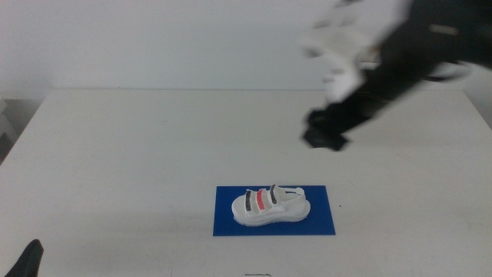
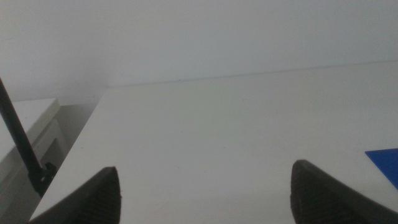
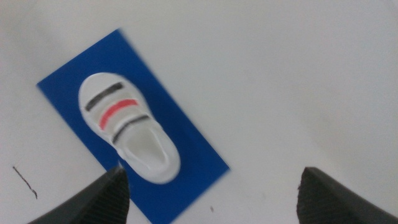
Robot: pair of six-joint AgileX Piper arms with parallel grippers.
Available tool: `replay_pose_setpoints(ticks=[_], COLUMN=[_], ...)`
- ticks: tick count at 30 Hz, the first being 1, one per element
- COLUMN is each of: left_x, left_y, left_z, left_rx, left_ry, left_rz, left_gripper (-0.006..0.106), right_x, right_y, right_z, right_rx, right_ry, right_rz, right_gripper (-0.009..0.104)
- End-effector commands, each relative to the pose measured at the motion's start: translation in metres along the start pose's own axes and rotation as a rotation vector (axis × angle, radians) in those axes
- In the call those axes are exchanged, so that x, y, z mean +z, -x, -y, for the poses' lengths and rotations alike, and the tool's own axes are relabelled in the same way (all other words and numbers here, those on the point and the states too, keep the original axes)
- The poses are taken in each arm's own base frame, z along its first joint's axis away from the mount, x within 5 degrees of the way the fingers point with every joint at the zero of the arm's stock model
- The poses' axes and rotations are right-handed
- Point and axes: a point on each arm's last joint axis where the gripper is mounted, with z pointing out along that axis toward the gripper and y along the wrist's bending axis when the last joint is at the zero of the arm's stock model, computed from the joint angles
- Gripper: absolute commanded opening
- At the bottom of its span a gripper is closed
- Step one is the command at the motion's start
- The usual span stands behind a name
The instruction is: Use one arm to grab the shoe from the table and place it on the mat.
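The sneaker [image 1: 270, 207] sits on the blue mat [image 1: 323, 223] — right gripper [image 1: 324, 132] hangs above, jaws spread, empty; left gripper [image 2: 205, 190] waits, also spread.

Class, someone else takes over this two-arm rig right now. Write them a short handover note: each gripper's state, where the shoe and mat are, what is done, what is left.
Right gripper: open, empty, raised above the table, up and to the right of the mat in the middle view; the arm is blurred.
Left gripper: open, empty, waiting at the table's near-left corner.
Shoe: upright on the blue mat, inside its edges.
Done: the shoe is placed and released.
Left: probably only parking the right arm.
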Motion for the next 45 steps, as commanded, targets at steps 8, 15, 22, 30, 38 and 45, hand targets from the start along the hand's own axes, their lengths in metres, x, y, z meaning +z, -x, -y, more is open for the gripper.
replay_pose_setpoints(ticks=[8,15,22,30,38,45], left_x=[-0.002,-0.002,-0.002,-0.002,-0.002,-0.002], left_y=[0.010,0.010,0.010,0.010,0.009,0.009], left_z=[0.000,0.000,0.000,0.000,0.000,0.000], left_rx=[-0.023,-0.023,-0.023,-0.023,-0.023,-0.023], left_ry=[0.001,0.001,0.001,0.001,0.001,0.001], left_rz=[0.105,0.105,0.105,0.105,0.102,0.102], left_gripper=[0.094,0.094,0.094,0.094,0.094,0.094], right_x=[-0.103,-0.123,-0.125,-0.101,-0.069,-0.062], right_y=[-0.116,-0.188,-0.244,-0.289,-0.305,-0.306], right_z=[-0.006,-0.038,-0.070,-0.098,-0.101,-0.099], right_rx=[0.221,0.370,0.398,0.401,0.395,0.338], right_ry=[-0.290,-0.383,-0.459,-0.463,-0.467,-0.533], right_rz=[0.478,0.680,0.785,0.847,0.830,0.923], right_gripper=[0.079,0.079,0.079,0.079,0.079,0.079])
